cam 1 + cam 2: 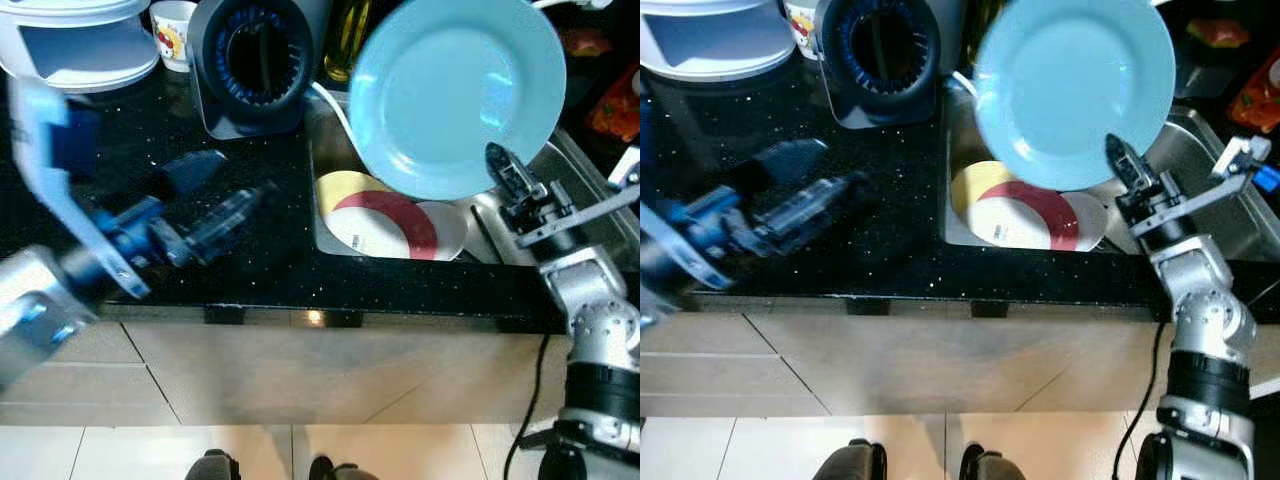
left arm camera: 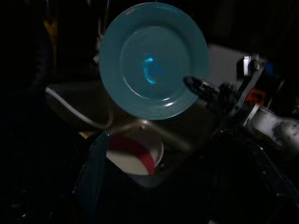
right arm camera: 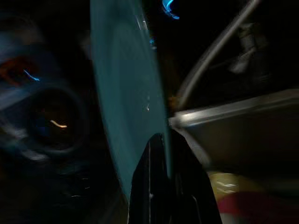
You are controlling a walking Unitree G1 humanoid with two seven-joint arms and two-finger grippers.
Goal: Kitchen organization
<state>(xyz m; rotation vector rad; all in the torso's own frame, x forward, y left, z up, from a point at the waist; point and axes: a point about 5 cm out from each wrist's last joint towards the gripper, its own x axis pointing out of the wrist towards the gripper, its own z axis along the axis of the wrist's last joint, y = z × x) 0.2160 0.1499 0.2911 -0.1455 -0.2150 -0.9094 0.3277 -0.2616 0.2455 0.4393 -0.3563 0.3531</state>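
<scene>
My right gripper [image 1: 497, 160] is clenched on the rim of the light blue plate [image 1: 455, 90], one black finger on each face of it, as the right wrist view shows with the fingers [image 3: 154, 186] pinching the plate's edge. I hold the plate up in the air, tilted with its face toward me, above the steel sink [image 1: 560, 175]. In the sink, below the plate, lies a white dish with a red band [image 1: 395, 225], with a yellowish dish [image 1: 345, 190] tucked partly beneath it. To the left of the sink, my left gripper [image 1: 235, 205] hovers over the black speckled countertop [image 1: 260, 270], blurred, its fingers spread apart and holding nothing. Behind the sink's left corner stands a dark round appliance [image 1: 255, 60], with a small printed cup [image 1: 172, 32] beside it.
</scene>
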